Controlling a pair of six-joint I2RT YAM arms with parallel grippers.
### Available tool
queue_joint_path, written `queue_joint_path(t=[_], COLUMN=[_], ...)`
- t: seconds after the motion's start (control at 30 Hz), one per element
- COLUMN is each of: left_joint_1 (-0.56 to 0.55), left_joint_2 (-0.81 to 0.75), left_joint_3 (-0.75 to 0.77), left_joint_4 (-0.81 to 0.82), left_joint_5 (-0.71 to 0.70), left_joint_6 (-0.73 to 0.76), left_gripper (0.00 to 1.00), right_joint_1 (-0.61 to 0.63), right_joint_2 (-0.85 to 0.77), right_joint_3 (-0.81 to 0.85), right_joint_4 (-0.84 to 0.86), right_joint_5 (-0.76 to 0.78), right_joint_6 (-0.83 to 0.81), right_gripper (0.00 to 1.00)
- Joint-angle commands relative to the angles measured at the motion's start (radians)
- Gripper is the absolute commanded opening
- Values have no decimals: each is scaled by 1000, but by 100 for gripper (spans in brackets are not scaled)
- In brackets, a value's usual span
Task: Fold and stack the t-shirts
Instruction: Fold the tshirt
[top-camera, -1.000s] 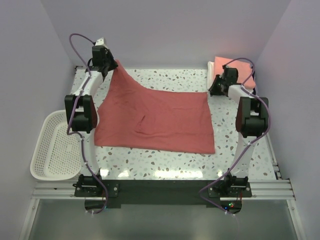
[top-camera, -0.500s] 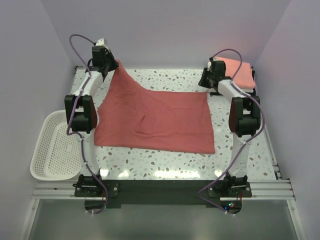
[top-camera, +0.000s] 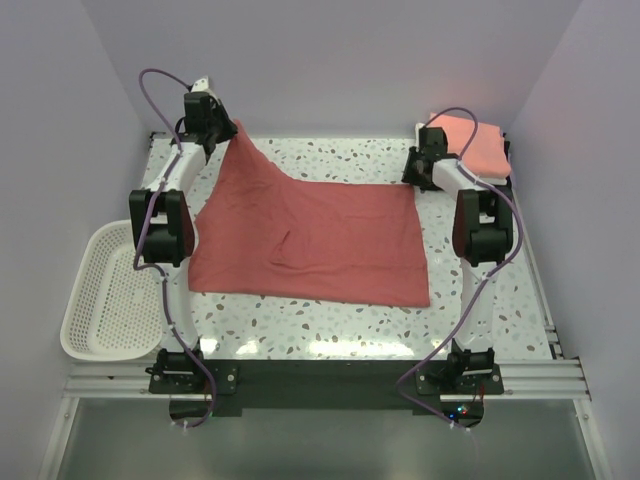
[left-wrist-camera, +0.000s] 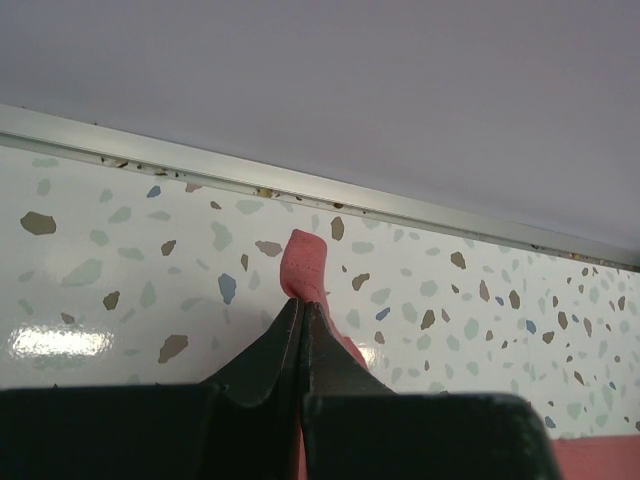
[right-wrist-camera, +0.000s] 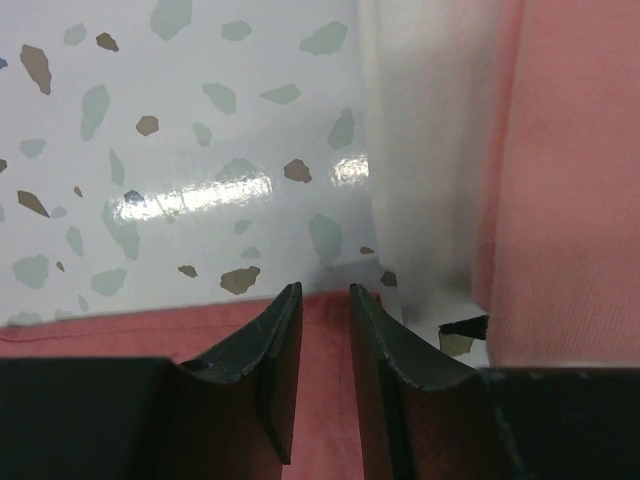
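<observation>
Left gripper (left-wrist-camera: 301, 306): closed tight, its fingertips pinching a small fold of the red shirt (top-camera: 320, 240); a nub of cloth pokes out past the tips.
Left gripper place: at the far left corner of the table (top-camera: 340, 160), raised, close to the back wall.
Right gripper (right-wrist-camera: 322, 295): jaws a little apart with a narrow gap between them; red cloth shows through the gap, and nothing looks clamped.
Right gripper place: over the far right corner of the red shirt, just beside the folded stack.
Red shirt: spread across the middle of the table, mostly flat with a few creases near its centre; its far left corner is pulled up into a peak by the left gripper, while the other edges lie on the table.
Pink shirt (top-camera: 480, 145): folded into a rectangle, on top of the stack in the far right corner.
White shirt (right-wrist-camera: 420, 150): folded, under the pink one, its edge sticking out toward the red shirt.
Basket (top-camera: 85, 300): white mesh, at the table's left edge, near the left arm.
</observation>
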Motion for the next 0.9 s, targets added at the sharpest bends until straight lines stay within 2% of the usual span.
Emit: queue_joint_path(t=[0.0,0.43,0.63,0.77,0.8,0.87], left_joint_1=[12,12,12,12,12,12], left_joint_2=[-34,-25,-25,-28,-26,-31], left_joint_3=[-2,-5,-5,-5,-5,-5], left_joint_4=[49,47,47,47,47,49], left_joint_5=[18,25,26,28,29,29], left_joint_6=[-2,-10,-8,-10,-8,-7], left_gripper=[0,0,0,0,0,0], right_joint_1=[-1,16,24,24,24,25], right_joint_2=[-18,15,40,49,49,48], right_joint_3=[8,40,71,91,91,91], right_joint_4=[-16,-49,-71,-94,-97,-100], right_joint_5=[62,88,87,99,105,116], right_joint_6=[-5,-22,-25,-28,-28,-27], right_gripper=[31,38,37,28,22,17])
